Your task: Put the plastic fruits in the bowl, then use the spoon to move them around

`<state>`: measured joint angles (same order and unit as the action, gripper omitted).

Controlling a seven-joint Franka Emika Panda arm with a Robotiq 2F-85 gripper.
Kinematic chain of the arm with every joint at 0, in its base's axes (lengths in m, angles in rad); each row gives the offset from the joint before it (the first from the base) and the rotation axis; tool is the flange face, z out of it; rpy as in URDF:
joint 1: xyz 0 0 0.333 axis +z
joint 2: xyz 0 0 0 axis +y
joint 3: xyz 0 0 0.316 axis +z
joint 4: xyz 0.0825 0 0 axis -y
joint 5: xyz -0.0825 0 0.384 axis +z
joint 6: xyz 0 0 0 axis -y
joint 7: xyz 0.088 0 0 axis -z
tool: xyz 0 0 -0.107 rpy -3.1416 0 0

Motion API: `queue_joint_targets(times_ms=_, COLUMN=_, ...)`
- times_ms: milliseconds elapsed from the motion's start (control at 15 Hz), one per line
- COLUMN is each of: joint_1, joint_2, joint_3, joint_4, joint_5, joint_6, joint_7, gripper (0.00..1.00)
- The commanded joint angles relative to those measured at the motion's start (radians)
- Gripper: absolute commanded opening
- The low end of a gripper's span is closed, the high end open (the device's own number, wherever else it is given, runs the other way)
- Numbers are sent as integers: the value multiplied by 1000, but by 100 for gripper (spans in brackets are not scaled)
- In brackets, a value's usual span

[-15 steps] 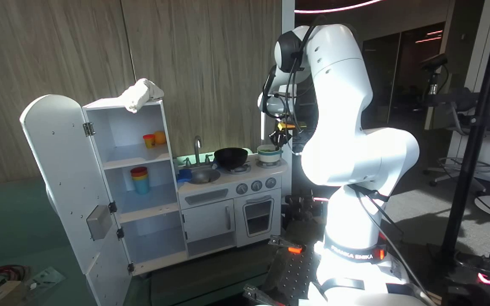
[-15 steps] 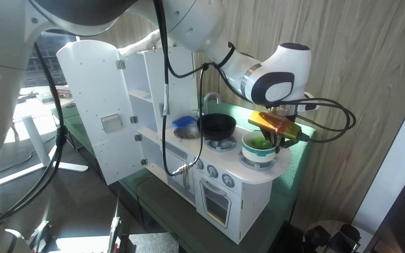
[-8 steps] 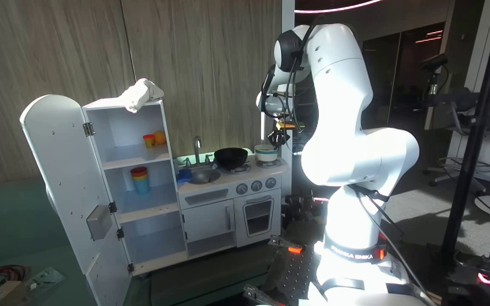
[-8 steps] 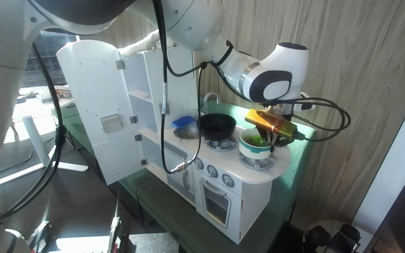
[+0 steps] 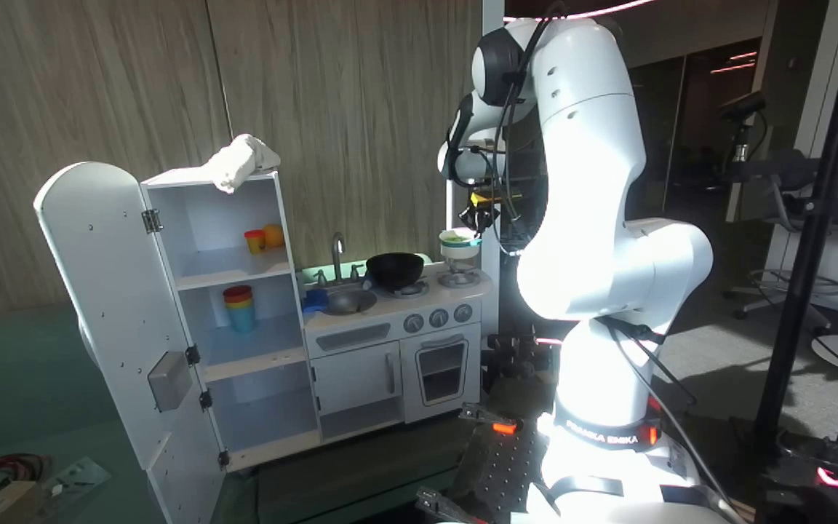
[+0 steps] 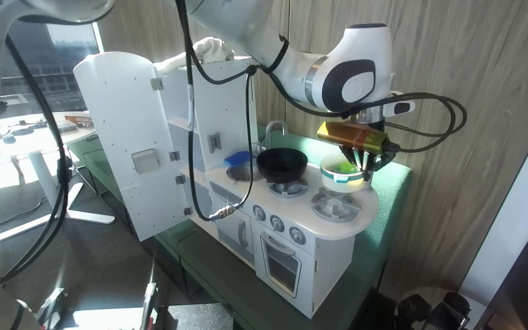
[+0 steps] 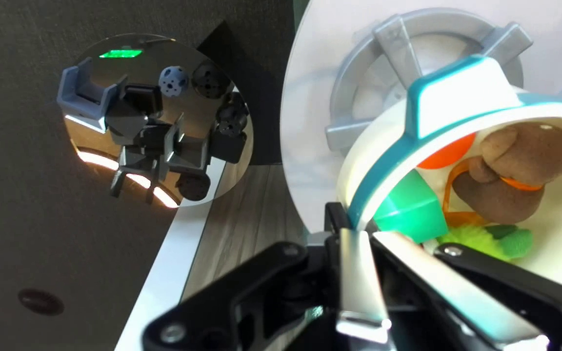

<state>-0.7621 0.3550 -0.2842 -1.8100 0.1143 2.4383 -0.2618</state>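
My gripper (image 7: 351, 222) is shut on the rim of a white pot with a teal band (image 6: 343, 186), one finger outside the wall and one inside. Both exterior views show this pot raised off its burner. Inside it, the wrist view shows a green block (image 7: 411, 207), a brown toy (image 7: 530, 156), fuzzy green stuff (image 7: 473, 240) and an orange-red piece (image 7: 449, 152); whether that is one of the plastic fruits I cannot tell. The black bowl (image 6: 282, 165) sits on the burner beside the sink. No spoon can be made out.
The bare burner (image 6: 336, 205) lies under the lifted pot. A sink with a faucet (image 5: 337, 255) and a blue item (image 6: 239, 158) are left of the bowl. Shelves hold an orange ball (image 5: 273, 235), a small red-yellow cup (image 5: 254, 241) and stacked cups (image 5: 241, 313).
The jaws have closed on the pot's rim. Gripper and pot have risen together, leaving the burner uncovered. The black bowl has stayed in place.
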Motion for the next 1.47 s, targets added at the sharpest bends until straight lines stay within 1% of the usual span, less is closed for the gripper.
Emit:
queue_joint_targets(times_ms=0, joint_1=103, joint_2=-106, joint_3=-83, joint_4=-74, joint_5=-167, joint_6=63, joint_7=175, gripper=2)
queue_joint_targets(times_ms=200, joint_1=201, joint_2=-157, joint_3=-145, joint_4=-100, joint_5=-350, joint_6=86, joint_7=344, gripper=2)
queue_joint_targets(times_ms=400, joint_1=317, joint_2=-196, joint_3=-211, joint_4=-107, joint_5=-591, joint_6=98, joint_7=558, gripper=2)
queue_joint_targets(times_ms=600, joint_1=406, joint_2=-209, joint_3=-243, joint_4=-74, joint_5=-847, joint_6=39, joint_7=772, gripper=2)
queue_joint_targets(times_ms=733, joint_1=440, joint_2=-225, joint_3=-228, joint_4=-74, joint_5=-1001, joint_6=-11, joint_7=890, gripper=3)
queue_joint_targets(times_ms=800, joint_1=449, joint_2=-228, joint_3=-213, joint_4=-74, joint_5=-1057, joint_6=-41, joint_7=931, gripper=3)
queue_joint_targets(times_ms=1067, joint_1=479, joint_2=-234, joint_3=-152, joint_4=-85, joint_5=-1226, joint_6=-128, joint_7=1053, gripper=2)
queue_joint_targets(times_ms=1200, joint_1=491, joint_2=-244, joint_3=-122, joint_4=-99, joint_5=-1305, joint_6=-153, joint_7=1115, gripper=2)
queue_joint_targets(times_ms=1400, joint_1=500, joint_2=-258, joint_3=-78, joint_4=-139, joint_5=-1386, joint_6=-163, joint_7=1165, gripper=2)
